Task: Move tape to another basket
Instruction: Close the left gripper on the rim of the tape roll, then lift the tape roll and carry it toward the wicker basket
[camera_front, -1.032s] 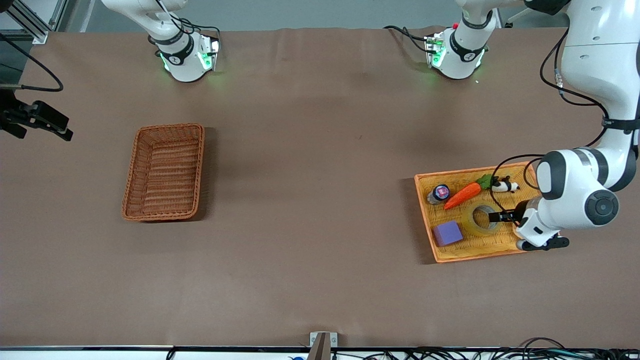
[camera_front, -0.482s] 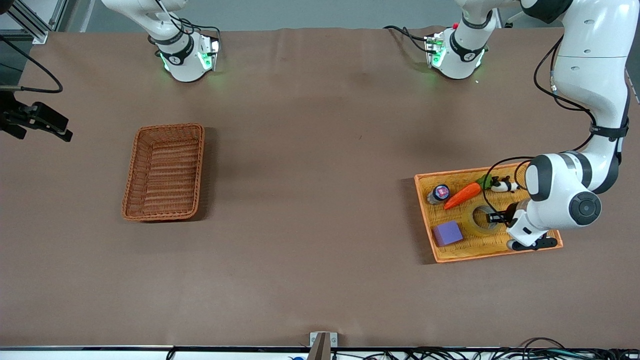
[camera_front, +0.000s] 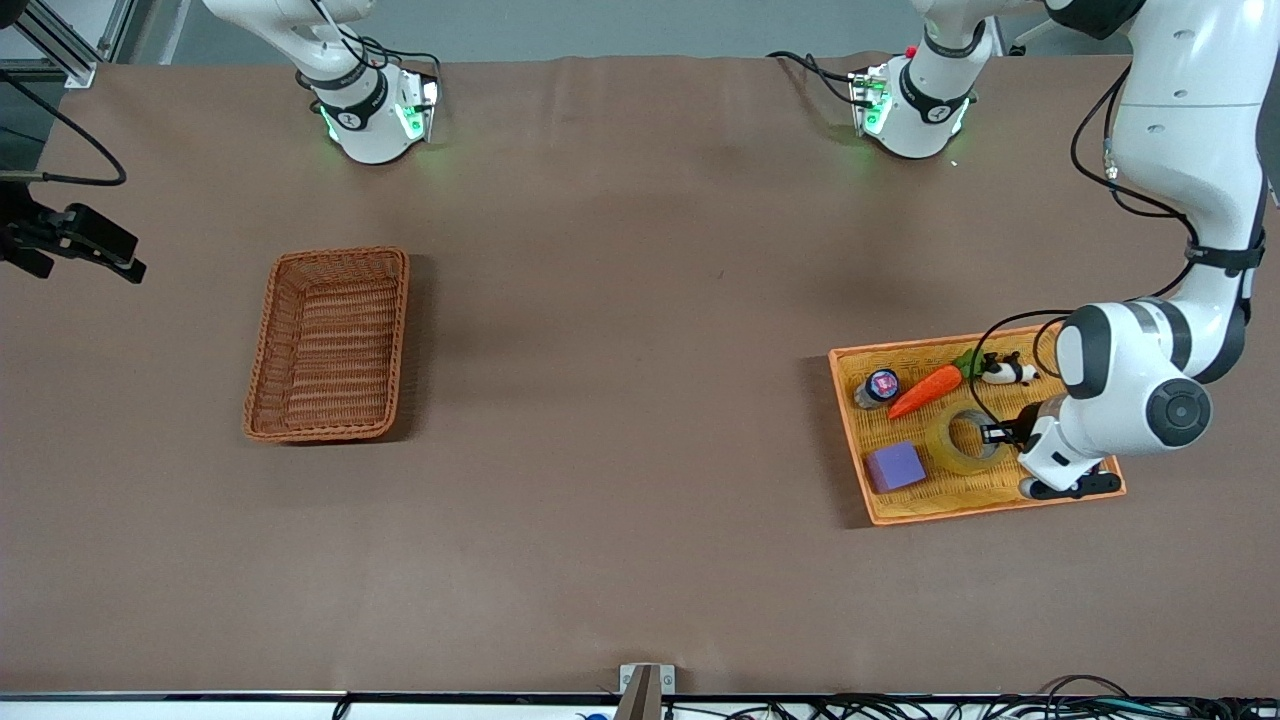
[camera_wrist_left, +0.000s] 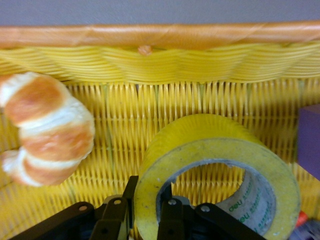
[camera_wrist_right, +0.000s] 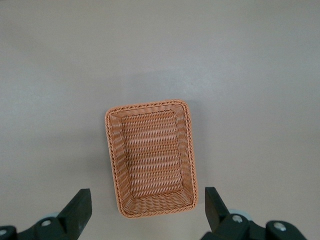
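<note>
Pinching the tape wall, the left hand has its grasp; next lift toward the basket. Right hand waits spread.

Glossy translucent plastic tape, matt woven wicker basket, yellow woven tray, matt brown table covering

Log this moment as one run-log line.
stage: grasp | left gripper: shut on tape wall, in yellow tray | right gripper: open, waiting above basket | tape not yet lifted
</note>
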